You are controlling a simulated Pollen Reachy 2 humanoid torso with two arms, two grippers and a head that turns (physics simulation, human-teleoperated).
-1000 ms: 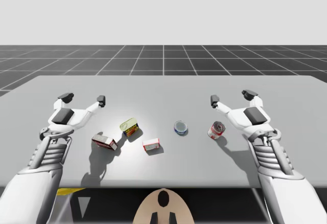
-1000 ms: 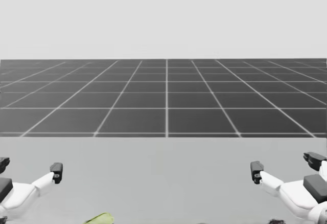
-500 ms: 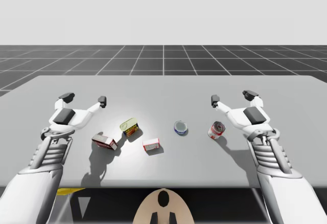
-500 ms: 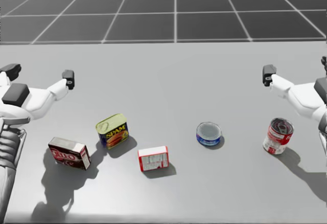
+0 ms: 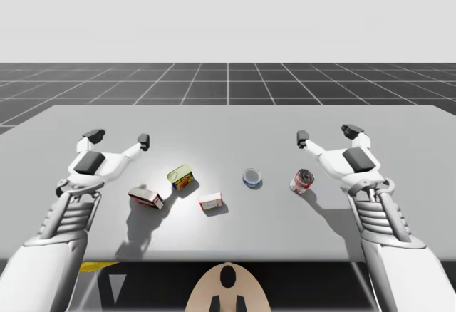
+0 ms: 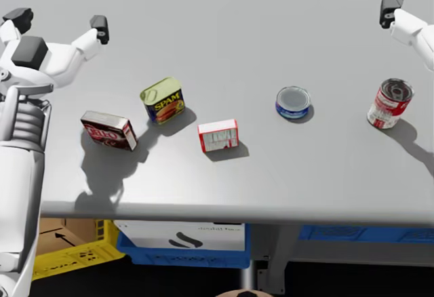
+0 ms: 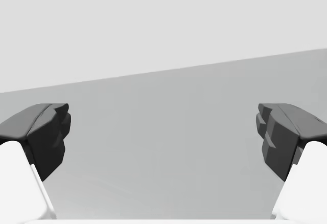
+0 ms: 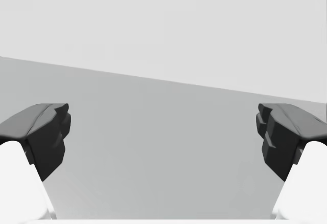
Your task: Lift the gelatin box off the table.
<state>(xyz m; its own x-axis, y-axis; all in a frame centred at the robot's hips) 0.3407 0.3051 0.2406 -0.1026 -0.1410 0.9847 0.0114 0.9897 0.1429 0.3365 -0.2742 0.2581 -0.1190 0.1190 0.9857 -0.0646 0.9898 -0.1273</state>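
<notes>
The lift is not yet begun. The gelatin box (image 6: 218,135), judged to be the small red-and-white one, stands on its edge on the desk (image 5: 228,123) toward its near edge, roughly midway along. The left end effector (image 5: 117,137) and right end effector (image 5: 326,134) hover spread wide and empty, well apart from it. Approach, grasp and raise all remain.

**The little red and white box (image 6: 218,135) is sitting on the table**

The box is small. It is showing a big white side with tiny print, and it is red along its edges. It is resting on the grey table (image 6: 224,32), turned a bit crooked. It is sitting near the middle, close to the front edge. The blue and yellow can (image 6: 163,100) is standing near it, and the two are staying apart.
</notes>
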